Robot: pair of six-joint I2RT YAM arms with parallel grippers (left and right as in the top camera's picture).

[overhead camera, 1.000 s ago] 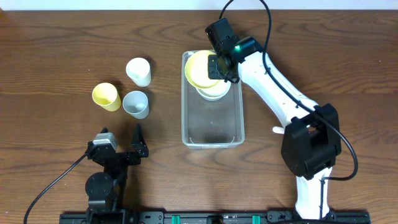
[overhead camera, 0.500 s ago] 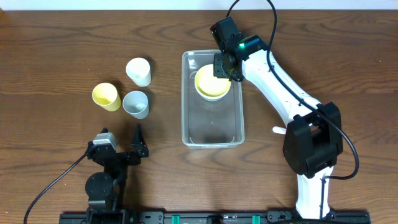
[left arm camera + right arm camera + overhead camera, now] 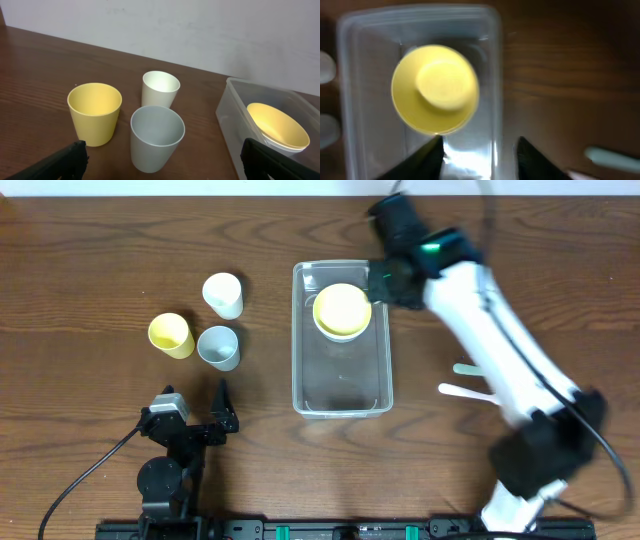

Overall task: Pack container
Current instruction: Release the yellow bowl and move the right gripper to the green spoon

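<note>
The clear container (image 3: 340, 395) stands in the middle of the table. At its far end a yellow bowl (image 3: 342, 308) rests nested in a white bowl (image 3: 343, 333). My right gripper (image 3: 383, 280) hovers over the container's far right rim, open and holding nothing. In the right wrist view its fingers (image 3: 427, 160) straddle the container's right wall (image 3: 496, 100), just below the yellow bowl (image 3: 436, 90). My left gripper (image 3: 192, 418) rests wide open near the front left. Its view faces the cups, with the container (image 3: 232, 112) and the yellow bowl (image 3: 277, 125) to the right.
Three cups stand left of the container: white (image 3: 223, 294), yellow (image 3: 170, 335) and pale-blue (image 3: 219, 347). Two pale utensils (image 3: 468, 379) lie on the table right of the container, under the right arm.
The right gripper set the yellow bowl into the white bowl, opened and let it go. It has since drawn back to the right as the arm swung. The left arm stayed still.
</note>
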